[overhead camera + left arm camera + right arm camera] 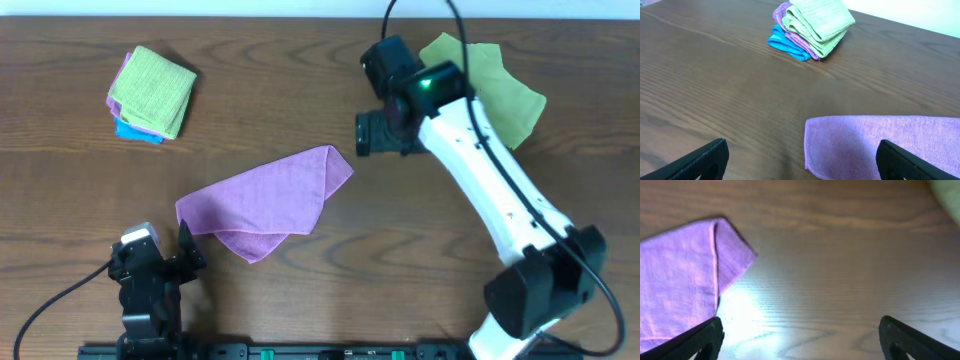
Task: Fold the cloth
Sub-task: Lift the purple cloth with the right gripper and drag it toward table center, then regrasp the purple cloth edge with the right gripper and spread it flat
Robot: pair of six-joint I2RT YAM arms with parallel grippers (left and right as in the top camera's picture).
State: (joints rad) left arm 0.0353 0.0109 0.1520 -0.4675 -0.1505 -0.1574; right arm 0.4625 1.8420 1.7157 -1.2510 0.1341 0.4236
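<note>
The purple cloth lies on the table's middle, folded over into a rough triangle. Its near edge shows in the left wrist view and one corner in the right wrist view. My left gripper is open and empty at the front left, just left of the cloth's lower corner. My right gripper is open and empty, above the table just right of the cloth's upper right corner. In the right wrist view the fingers frame bare wood beside that corner.
A stack of folded cloths, light green over purple and blue, sits at the back left, also in the left wrist view. A loose light green cloth lies at the back right, partly under the right arm.
</note>
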